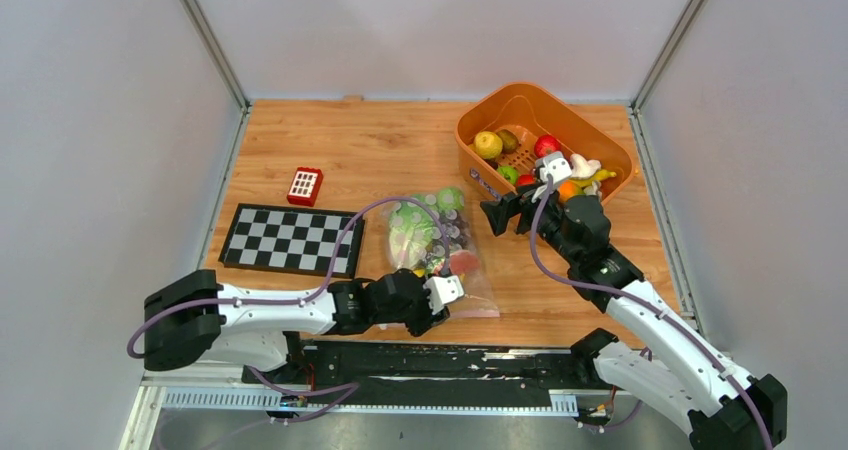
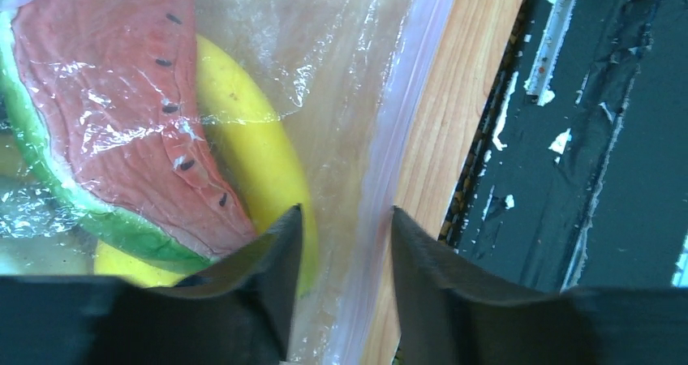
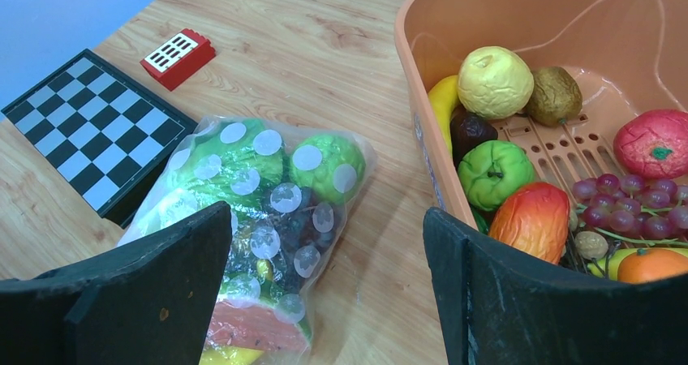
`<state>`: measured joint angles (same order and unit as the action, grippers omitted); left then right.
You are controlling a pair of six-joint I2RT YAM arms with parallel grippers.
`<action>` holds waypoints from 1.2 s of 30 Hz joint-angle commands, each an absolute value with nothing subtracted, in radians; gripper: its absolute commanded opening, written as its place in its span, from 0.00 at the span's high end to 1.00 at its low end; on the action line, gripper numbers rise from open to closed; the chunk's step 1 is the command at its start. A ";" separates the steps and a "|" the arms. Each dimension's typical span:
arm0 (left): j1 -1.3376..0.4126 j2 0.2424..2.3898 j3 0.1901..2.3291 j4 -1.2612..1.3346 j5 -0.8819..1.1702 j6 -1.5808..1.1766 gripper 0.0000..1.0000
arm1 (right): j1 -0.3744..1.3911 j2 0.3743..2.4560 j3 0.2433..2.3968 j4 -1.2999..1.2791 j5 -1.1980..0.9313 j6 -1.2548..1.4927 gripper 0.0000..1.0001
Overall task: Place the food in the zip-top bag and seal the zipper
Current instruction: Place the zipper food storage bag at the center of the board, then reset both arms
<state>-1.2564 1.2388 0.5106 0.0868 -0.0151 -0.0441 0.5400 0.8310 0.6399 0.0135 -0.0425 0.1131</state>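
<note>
Where the table [image 1: 400,140] keeps open wood beyond it and the orange basket [image 1: 520,98] walls the far right, the zip-top bag [image 1: 440,240] lies mid-table, loaded, so filling looks largely done and sealing remains. Right hand [image 1: 505,213]: spread wide, empty, between bag and basket. Left hand [image 2: 345,219]: narrowly parted, gripping nothing, straddling the zipper [image 2: 406,113] near the table's front edge, beside watermelon slice [image 2: 105,97] and banana [image 2: 251,146].
</note>
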 commanded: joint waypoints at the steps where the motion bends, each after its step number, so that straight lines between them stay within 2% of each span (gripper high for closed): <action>1: -1.262 1.170 0.560 0.064 0.045 -0.034 0.42 | 0.535 0.830 0.652 0.053 -0.038 0.128 0.13; 7: -1.262 1.054 0.617 -0.023 0.072 -0.006 0.25 | 0.533 0.840 0.660 0.042 -0.029 0.126 0.12; 12: -1.262 1.013 0.692 -0.122 0.040 0.049 0.24 | 0.530 0.836 0.664 0.040 -0.031 0.128 0.12; 21: -1.261 0.995 0.715 -0.101 -0.118 0.085 0.18 | 0.530 0.833 0.667 0.037 -0.057 0.123 0.12; 23: -1.260 0.987 0.719 -0.101 -0.184 0.091 0.15 | 0.530 0.830 0.669 0.036 -0.070 0.121 0.12; 25: -1.248 0.971 0.721 -0.094 -0.242 0.092 0.04 | 0.530 0.826 0.673 0.034 -0.071 0.122 0.12; 27: -1.208 0.957 0.730 -0.099 -0.267 0.085 0.00 | 0.529 0.828 0.679 0.033 -0.059 0.116 0.12; 36: -0.819 0.834 0.781 -0.157 -0.330 -0.063 0.00 | 0.458 0.854 0.770 -0.067 0.034 0.062 0.10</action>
